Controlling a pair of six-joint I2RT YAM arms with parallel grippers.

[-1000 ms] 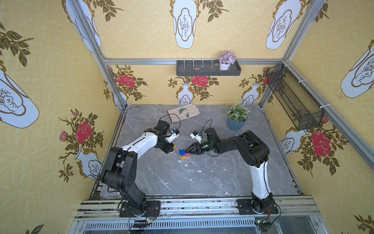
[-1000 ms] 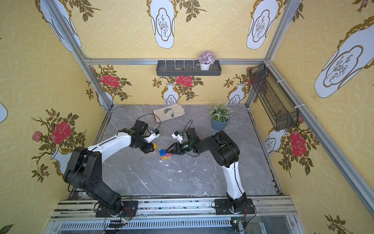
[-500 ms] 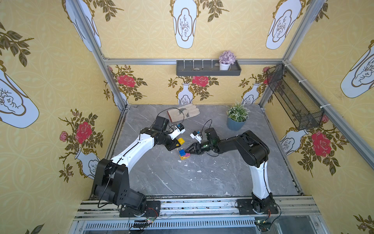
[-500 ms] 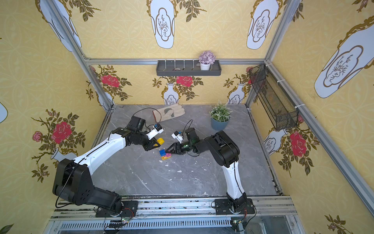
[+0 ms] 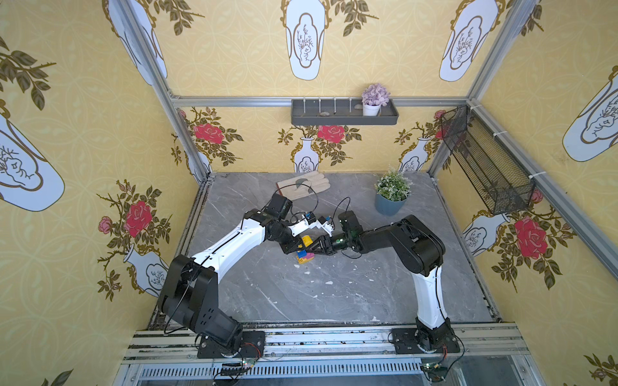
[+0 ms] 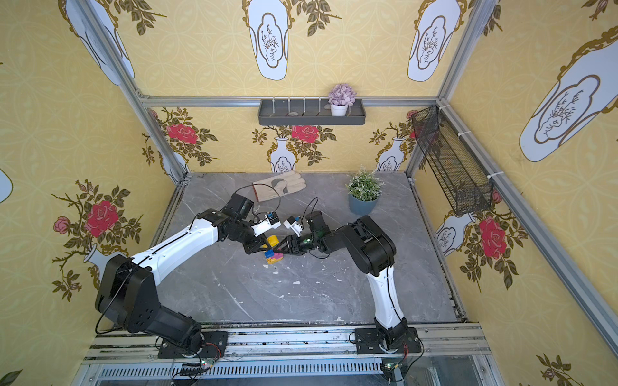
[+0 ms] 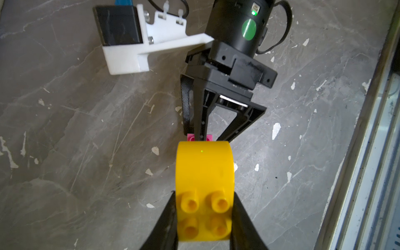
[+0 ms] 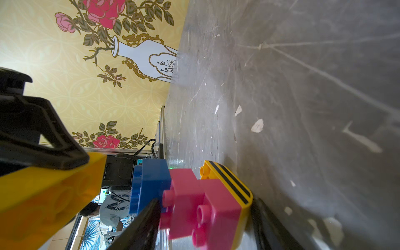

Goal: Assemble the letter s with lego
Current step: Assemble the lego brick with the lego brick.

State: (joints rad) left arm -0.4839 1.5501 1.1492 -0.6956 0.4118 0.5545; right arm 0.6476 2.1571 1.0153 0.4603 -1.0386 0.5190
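1. Scuffed grey marble-look desk [image 5: 334, 300]: the half-built letter s [image 5: 306, 257], glossy pink, blue and striped-yellow studded bricks, sits well in front of the beige leather glove [image 5: 302, 183].
2. The right gripper [image 8: 205, 201] clamps it; the left gripper [image 7: 203, 199] pinches a smooth, round-topped yellow brick [image 7: 204, 168] nearby.
3. Likely step: adding the end bar; next, align studs, press squarely.

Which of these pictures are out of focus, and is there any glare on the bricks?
Right wrist view: the held yellow brick and the pink brick near the lens are soft. Left wrist view: that yellow brick is slightly soft, with one tiny green glint. Both top views: sharp, even light.
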